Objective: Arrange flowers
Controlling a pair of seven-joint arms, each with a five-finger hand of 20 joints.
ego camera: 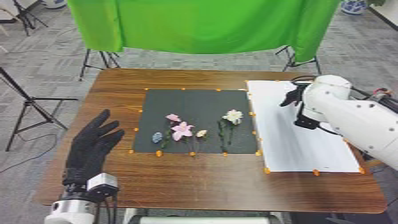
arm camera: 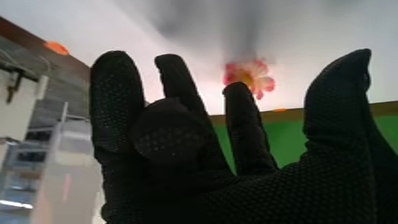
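While the black-gloved right robot hand [arm camera: 244, 197] hovers, fingers apart, near the pink, open-petalled bloom [arm camera: 251, 75], brushing could displace it. Hasty pinching might crush it.

Right of the head view, the right hand [ego camera: 290, 97] lies partly behind its arm [ego camera: 357, 115], which is cut off by the frame's edge. Mid-frame, the thin stems [ego camera: 227, 137] blur together. Upper right in the wrist view, a fingertip covers part of a blurred pink flower [arm camera: 257, 72].

No readable text, labels, brands, numbers or signs on anything.
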